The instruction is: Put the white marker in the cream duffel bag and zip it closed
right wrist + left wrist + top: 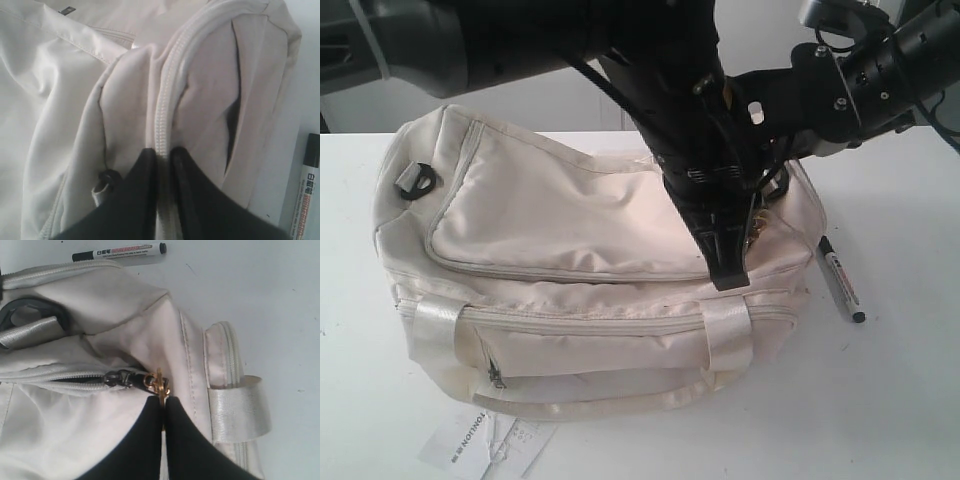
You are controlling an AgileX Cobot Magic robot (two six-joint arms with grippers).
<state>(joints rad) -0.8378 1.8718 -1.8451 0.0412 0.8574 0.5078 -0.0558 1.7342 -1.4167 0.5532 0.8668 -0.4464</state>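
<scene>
We see the cream duffel bag (590, 270) sitting on the white surface (900, 400), top flap down. The left fingers (164, 401) are pinched shut on the gold zipper pull (159, 384) at the end of the top zipper (75, 380); the dark slider sits just beyond the fingertips. The right fingers (162, 152) are closed on a fold of the bag's fabric, with a zipper track (167, 90) running out from between their tips along the bag's end. In the exterior view both arms crowd over the bag's right end, the left fingers (725, 270) pointing down at the flap edge. The white marker (840, 278) lies on the surface just beside the bag's end, outside it, close to both sets of fingers; it also shows in the left wrist view (120, 252) and partly in the right wrist view (306, 190). A printed paper tag (485, 440) lies in front of the bag, well away from the fingers.
</scene>
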